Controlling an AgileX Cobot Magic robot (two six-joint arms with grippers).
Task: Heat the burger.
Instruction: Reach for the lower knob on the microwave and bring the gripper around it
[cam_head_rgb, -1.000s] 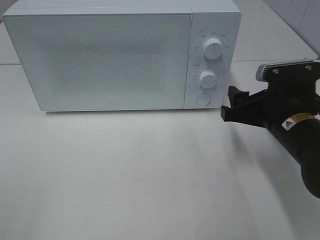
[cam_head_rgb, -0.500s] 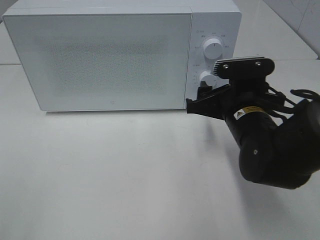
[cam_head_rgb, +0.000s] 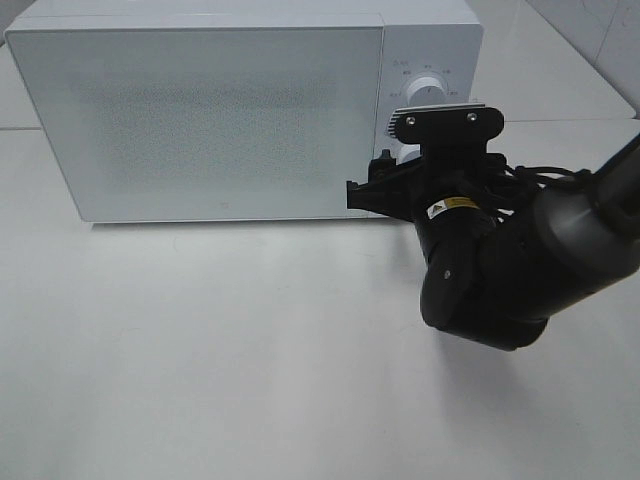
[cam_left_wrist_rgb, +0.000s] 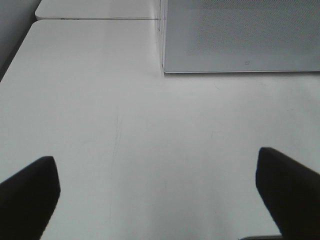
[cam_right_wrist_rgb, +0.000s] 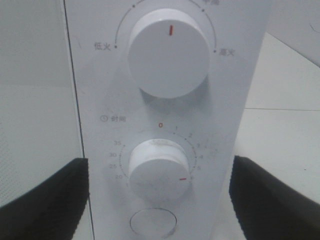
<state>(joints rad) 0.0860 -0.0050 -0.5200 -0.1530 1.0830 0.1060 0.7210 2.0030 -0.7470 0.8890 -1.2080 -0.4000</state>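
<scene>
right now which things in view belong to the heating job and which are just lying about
Job: white box-shaped microwave, door shut; its lower white round timer knob; upper white round power knob; black right arm, jaws open facing the timer knob. Burger not in view.
Just about: white tabletop; left jaws, open over it.

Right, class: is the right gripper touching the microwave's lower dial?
Apart. The right wrist view shows the right gripper open, its fingers flanking the lower dial, with bare white panel visible between each finger and the dial.
</scene>
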